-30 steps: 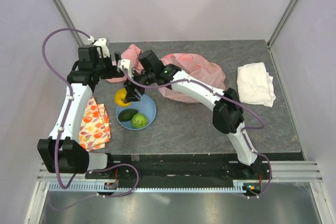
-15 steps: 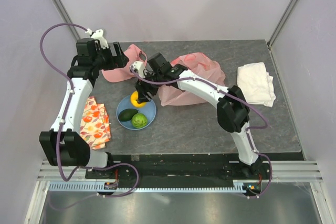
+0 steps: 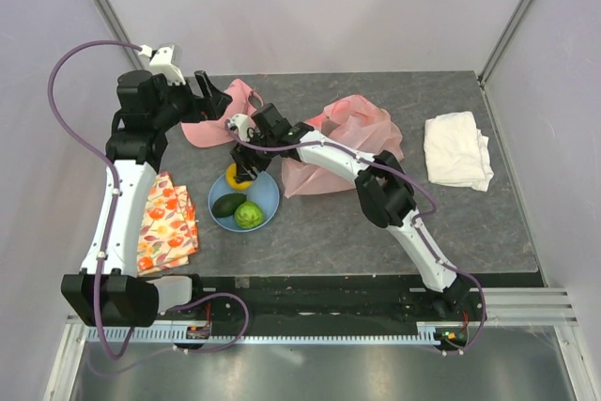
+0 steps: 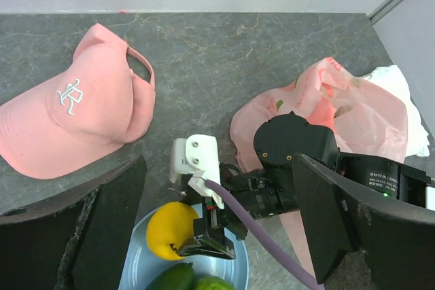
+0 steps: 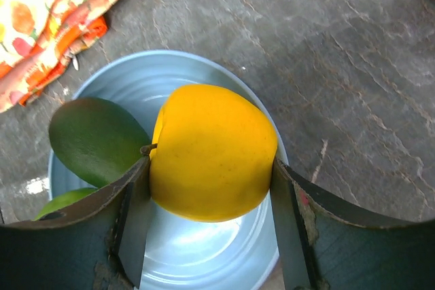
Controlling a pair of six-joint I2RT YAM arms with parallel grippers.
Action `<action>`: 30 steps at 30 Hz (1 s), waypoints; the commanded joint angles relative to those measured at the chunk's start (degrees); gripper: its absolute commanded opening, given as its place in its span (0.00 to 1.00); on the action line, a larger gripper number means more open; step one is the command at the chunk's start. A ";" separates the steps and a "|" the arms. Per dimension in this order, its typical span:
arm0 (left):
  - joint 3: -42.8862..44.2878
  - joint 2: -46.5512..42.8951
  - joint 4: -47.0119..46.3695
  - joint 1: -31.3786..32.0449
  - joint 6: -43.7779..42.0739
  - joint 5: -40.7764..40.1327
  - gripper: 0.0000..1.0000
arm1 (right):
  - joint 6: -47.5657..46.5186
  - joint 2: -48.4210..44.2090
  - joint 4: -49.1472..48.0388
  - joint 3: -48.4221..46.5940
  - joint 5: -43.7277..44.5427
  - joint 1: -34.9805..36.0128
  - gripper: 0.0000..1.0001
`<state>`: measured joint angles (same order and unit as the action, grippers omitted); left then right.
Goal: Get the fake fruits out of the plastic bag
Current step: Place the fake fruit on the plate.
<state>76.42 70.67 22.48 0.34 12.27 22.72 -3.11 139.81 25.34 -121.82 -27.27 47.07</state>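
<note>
Right gripper (image 5: 211, 188): closed on the yellow bell pepper, one finger flat against each side of the fruit. It is held over the far-left part of the blue plate (image 3: 269, 192); whether it rests on the plate or hangs just above it cannot be told.

Left gripper (image 3: 214, 99): jaws spread wide, nothing between them, raised above the pink cap (image 4: 88, 106) at the far left of the table.

Orientation: in the right wrist view the bell pepper looks almost as wide as it is tall, so its long axis and the direction of its ends cannot be fixed. The dark green avocado (image 3: 227, 205) lies on the plate with its long axis roughly left to right in the top view. The green round fruit (image 3: 248, 216) sits just beside it on the near side.

View differences: the right wrist view best shows finger contact on the bell pepper and the avocado tucked beside it. The patterned cloth (image 5: 41, 25) shows at its corner. The left wrist view shows the cap whole. It also shows the plastic bag (image 4: 353, 113) crumpled on the table behind the right arm. The top view alone places the bag right of the plate, between it and the white cloth (image 3: 457, 149).
</note>
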 commanded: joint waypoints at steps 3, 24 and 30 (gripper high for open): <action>0.48 0.87 -1.30 -1.75 1.09 1.36 0.96 | 2.24 1.78 -3.02 -3.69 -2.00 1.36 0.51; 1.09 0.87 -3.32 -1.83 3.72 3.03 0.96 | 6.37 -2.60 -2.32 -0.88 -2.79 1.62 0.98; 3.47 0.61 -5.08 -1.83 5.83 4.26 0.96 | 5.76 -11.65 2.77 0.62 -4.19 -1.53 0.98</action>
<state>76.53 71.79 21.43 -1.32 14.76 24.64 2.39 138.47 25.45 -121.21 -29.04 47.92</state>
